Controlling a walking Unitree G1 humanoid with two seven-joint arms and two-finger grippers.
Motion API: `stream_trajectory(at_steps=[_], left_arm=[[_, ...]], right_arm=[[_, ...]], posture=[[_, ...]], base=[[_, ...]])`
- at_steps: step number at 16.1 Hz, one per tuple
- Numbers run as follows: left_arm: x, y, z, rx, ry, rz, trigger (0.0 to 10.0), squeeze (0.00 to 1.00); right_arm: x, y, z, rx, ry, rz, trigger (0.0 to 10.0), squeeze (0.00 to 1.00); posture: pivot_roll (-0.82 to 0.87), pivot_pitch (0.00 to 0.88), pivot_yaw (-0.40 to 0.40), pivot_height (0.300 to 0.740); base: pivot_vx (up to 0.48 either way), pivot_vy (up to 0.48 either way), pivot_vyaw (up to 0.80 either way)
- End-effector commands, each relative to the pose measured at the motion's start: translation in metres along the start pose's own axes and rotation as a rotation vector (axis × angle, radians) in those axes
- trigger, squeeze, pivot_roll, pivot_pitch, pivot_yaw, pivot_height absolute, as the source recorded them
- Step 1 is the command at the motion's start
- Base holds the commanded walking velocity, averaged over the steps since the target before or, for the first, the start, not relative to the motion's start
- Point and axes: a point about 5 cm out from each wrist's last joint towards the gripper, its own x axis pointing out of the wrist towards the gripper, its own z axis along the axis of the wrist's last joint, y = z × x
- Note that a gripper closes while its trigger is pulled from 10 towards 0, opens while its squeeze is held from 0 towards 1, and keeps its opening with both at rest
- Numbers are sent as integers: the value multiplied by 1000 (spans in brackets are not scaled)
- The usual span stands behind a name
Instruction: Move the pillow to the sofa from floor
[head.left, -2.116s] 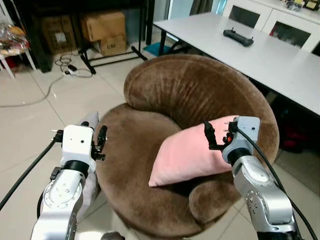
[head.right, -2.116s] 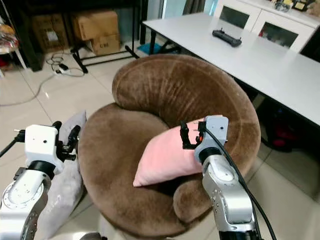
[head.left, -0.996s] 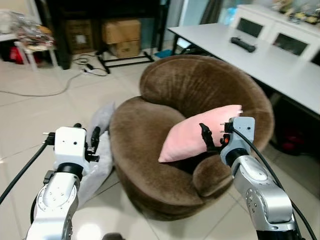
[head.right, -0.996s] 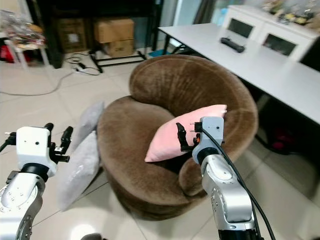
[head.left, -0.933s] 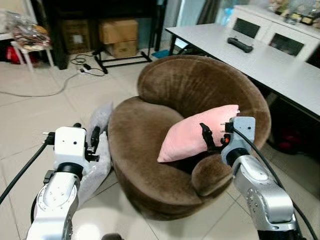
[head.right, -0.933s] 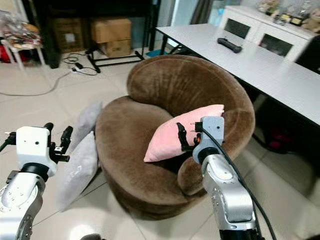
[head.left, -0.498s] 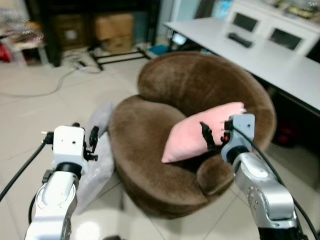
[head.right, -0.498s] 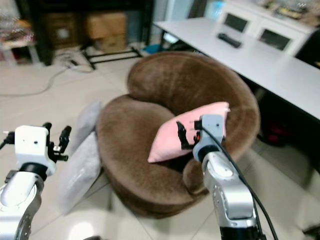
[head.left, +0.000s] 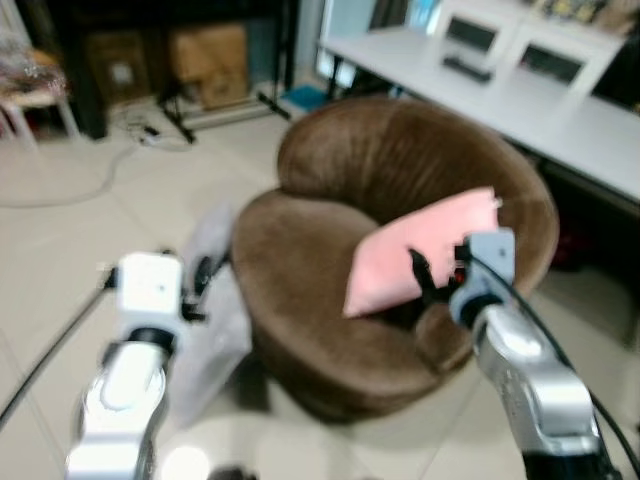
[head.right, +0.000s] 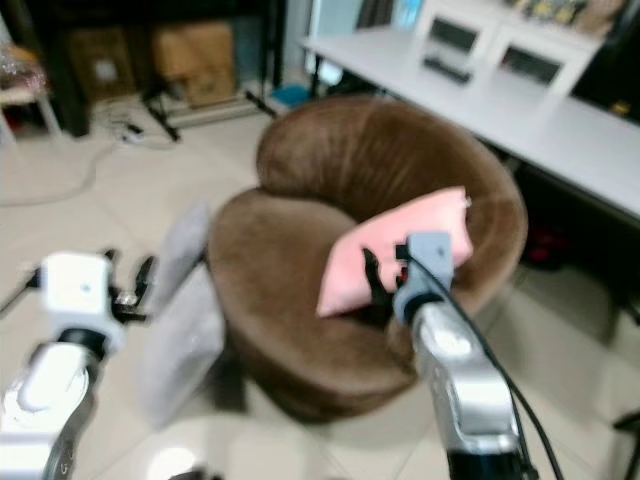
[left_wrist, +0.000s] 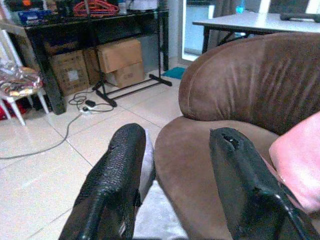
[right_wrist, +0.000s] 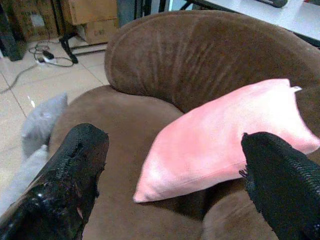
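Pink pillow (right_wrist: 225, 135) leans on the brown sofa (right_wrist: 200, 60); both grippers (left (left_wrist: 175, 185), right (right_wrist: 175, 180)) hang spread, apparently empty

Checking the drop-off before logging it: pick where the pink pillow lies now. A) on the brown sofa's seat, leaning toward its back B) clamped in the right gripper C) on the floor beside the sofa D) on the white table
A: the pink pillow rests on the brown sofa, with the open right gripper apart from it.
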Motion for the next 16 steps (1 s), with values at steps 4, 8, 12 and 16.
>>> stream_trajectory(at_steps=[4,8,12,16], left_arm=[[2,0,3,17,-13,-4,10000,0],[1,0,2,23,-14,-6,10000,0],[2,-1,0,50,-20,-12,10000,0],[6,-1,6,84,-83,-14,10000,0]], right_arm=[[-1,-3,4,-17,-15,-5,10000,1000],[-1,-2,2,-26,-10,0,10000,1000],[-3,-7,-4,-46,-17,-25,10000,1000],[-6,-6,-8,-33,-22,-39,10000,0]], posture=[[77,0,-140,740],[80,0,-144,740],[77,0,-141,740],[71,0,-108,740]], base=[[0,388,0],[0,389,0],[0,385,0],[0,292,0]])
